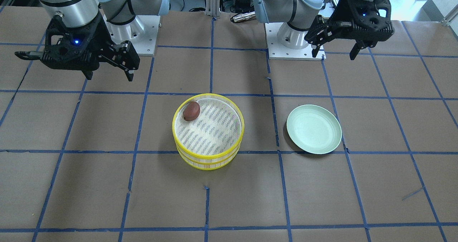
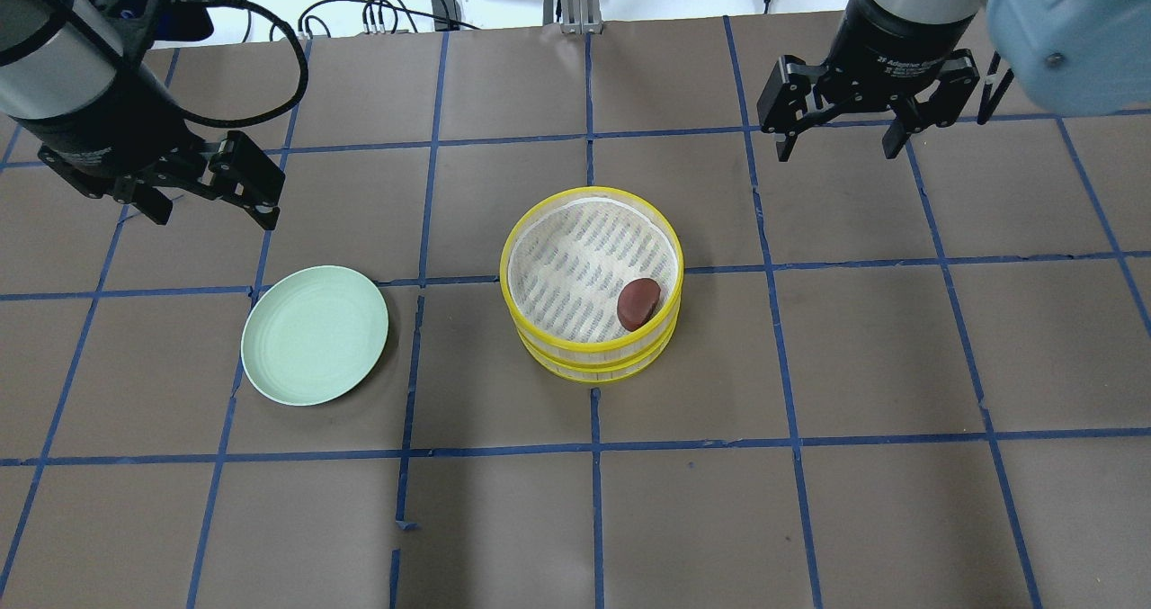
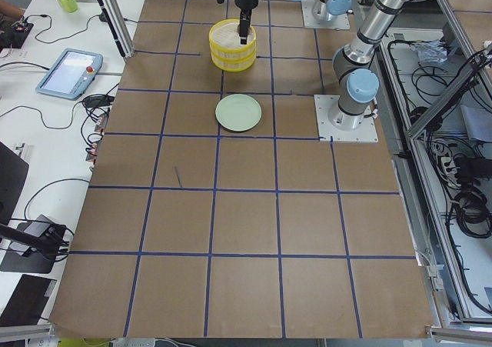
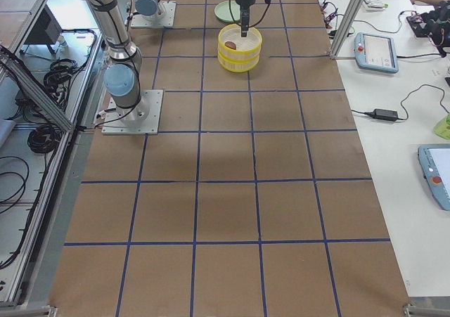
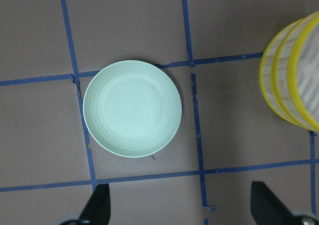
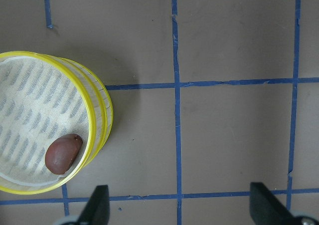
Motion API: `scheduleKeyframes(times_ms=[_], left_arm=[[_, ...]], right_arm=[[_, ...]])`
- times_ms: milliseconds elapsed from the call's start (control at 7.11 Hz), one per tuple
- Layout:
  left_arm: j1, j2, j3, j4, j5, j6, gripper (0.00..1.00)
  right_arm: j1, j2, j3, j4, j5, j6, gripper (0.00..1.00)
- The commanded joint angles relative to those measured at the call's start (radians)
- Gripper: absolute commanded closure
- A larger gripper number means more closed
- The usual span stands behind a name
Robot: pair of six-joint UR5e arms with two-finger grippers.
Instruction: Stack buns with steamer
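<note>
While left gripper (image 2: 211,218) and right gripper (image 2: 836,150) hang spread and empty, the brown bun (image 2: 638,303) rests in the top tier of the steamer (image 2: 589,359).
Overhead, it hugs the right wall, nearer the right gripper; from the right wrist, its long axis runs diagonally.

Glossy plastic steamer (image 1: 208,161) rim, woven-look liner; plate (image 1: 314,129) smooth, matt; brown bun (image 1: 191,111) smooth.

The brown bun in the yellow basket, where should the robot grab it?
Probably from straight above, pinching across the brown bun's narrow middle. It lies flat, close to the steamer's yellow wall, so a sideways approach would likely hit the rim. The open right gripper hangs nearer to it.
</note>
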Motion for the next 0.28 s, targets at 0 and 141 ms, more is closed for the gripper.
scheduleKeyframes(times_ms=[0,141], left_arm=[[0.002,-0.023,0.017,0.031,-0.008,0.005,0.00],[-0.001,-0.043,0.037,0.044,-0.012,0.005,0.00]], right_arm=[[-0.001,0.000,0.001,0.001,0.000,0.001,0.01],[0.001,0.000,0.001,0.002,0.000,0.001,0.01]])
